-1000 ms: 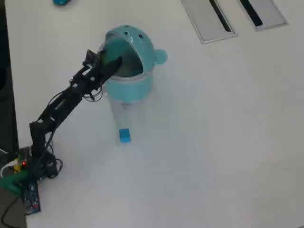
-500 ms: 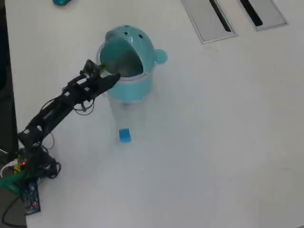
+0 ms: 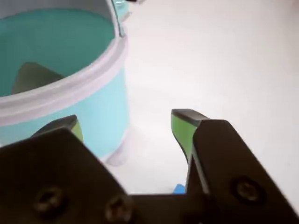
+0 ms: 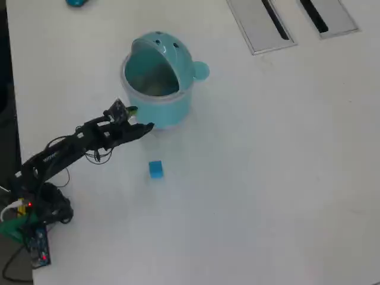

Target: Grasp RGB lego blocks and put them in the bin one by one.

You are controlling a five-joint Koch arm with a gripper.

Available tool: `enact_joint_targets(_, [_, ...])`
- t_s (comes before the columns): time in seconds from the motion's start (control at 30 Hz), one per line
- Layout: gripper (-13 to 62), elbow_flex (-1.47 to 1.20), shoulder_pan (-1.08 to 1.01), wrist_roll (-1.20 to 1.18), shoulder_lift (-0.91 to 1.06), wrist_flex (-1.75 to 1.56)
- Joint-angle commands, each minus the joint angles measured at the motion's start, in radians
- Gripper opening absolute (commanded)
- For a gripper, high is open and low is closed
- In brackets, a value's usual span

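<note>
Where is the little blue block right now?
In the overhead view, the small bright blue plastic block sits alone on the white table, below the teal round bin and right of the black hand.

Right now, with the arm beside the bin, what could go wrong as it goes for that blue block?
The open fingers hang close to the bin, so a swing might knock its wall. The blue block is small and stands alone on the table; a slightly off approach could nudge it away instead of gripping it.
</note>
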State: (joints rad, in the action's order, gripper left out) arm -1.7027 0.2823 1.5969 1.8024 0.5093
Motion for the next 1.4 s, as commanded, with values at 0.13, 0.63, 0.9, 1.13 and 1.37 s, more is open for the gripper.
enact_joint_targets(0.13, [35.2, -0.08, -0.072, 0.002, 0.061, -0.014])
enact_joint_targets(0.63, [34.8, -0.299, -0.15, 0.002, -0.008, -0.048])
enact_joint_targets(0.9, [34.7, -0.31, -0.19, -0.017, -0.098, -0.086])
enact_joint_targets(1.13, [34.7, -0.322, -0.198, -0.023, -0.189, -0.163])
enact_joint_targets(1.37, [34.7, -0.367, -0.176, -0.04, -0.236, -0.227])
